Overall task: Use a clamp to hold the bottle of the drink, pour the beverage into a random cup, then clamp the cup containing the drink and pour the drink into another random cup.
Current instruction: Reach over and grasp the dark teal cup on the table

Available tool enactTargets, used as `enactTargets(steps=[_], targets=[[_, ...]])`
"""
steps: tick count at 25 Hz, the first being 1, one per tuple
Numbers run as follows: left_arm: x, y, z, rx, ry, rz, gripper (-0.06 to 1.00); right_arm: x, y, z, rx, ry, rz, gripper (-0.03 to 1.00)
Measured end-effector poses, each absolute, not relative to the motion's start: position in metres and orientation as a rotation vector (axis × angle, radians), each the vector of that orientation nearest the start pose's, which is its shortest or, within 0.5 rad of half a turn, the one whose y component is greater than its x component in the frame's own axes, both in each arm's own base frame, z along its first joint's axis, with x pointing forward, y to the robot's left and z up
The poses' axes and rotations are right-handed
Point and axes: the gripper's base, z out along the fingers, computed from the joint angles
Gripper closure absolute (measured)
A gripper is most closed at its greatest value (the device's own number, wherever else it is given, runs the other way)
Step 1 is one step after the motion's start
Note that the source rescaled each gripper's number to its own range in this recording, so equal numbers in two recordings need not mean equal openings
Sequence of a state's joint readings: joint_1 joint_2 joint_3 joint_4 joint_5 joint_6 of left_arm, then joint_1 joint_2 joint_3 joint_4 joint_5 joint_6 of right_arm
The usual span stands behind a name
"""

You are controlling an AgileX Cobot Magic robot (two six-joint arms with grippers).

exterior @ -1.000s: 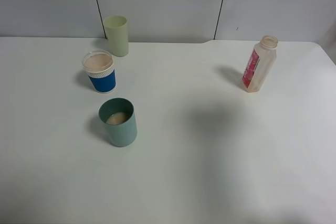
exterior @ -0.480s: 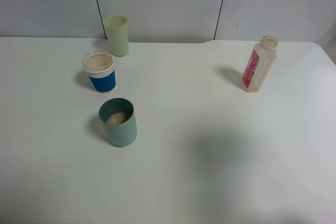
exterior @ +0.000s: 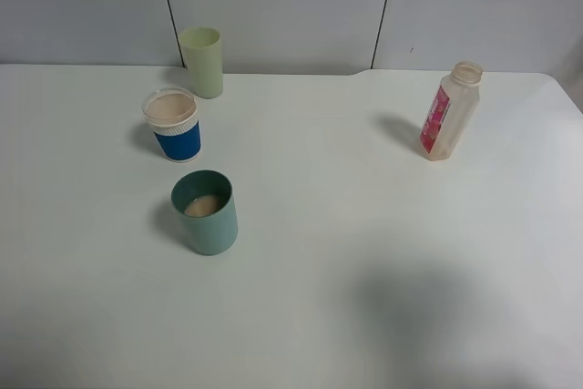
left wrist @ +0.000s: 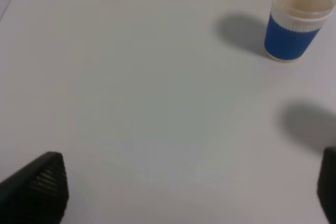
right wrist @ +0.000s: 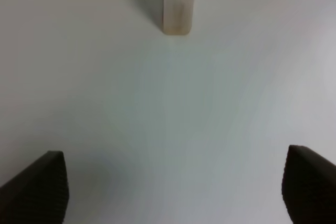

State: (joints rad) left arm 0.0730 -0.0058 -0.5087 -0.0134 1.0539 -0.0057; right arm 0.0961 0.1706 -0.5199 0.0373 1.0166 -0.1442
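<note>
Left gripper. Black ribbed jaws, spread wide, nothing between. Hangs above bare white worktop, the blue cup well ahead.

Right gripper. Black ribbed jaws, spread wide, empty. Hangs above the worktop, the bottle's base well ahead.

Plain, smooth teal blue-green tumbler. Nearest vessel, left of centre, upright. Holds a shallow pool of pale beige-pink milky beverage. Touches nothing.

Short blue paper cup, ribbed white upper band. Upright just behind the teal tumbler, slightly to the left, apart from it. Filled near the brim with the same beige liquid.

Small clear plastic bottle, red-pink label, wide capless neck. Upright on the right side, well apart from all cups. Contents not discernible.

Tall pale yellow-green tumbler. Farthest item, upright near the worktop's back edge, behind the paper cup. Inside hidden.

Grey panelled wall. Closes the scene behind the worktop.
</note>
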Motion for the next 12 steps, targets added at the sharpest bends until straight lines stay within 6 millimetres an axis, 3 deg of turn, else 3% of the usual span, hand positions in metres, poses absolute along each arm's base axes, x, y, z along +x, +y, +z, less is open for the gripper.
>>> enactTargets(steps=[8,12], targets=[[-0.006,-0.002,0.28,-0.079,2.021,0.027,0.1,0.021,0.005,0.285,-0.247,2.138,0.019,0.3],[-0.006,-0.002,0.28,-0.079,2.021,0.027,0.1,0.021,0.004,0.274,-0.255,2.198,0.015,0.3]])
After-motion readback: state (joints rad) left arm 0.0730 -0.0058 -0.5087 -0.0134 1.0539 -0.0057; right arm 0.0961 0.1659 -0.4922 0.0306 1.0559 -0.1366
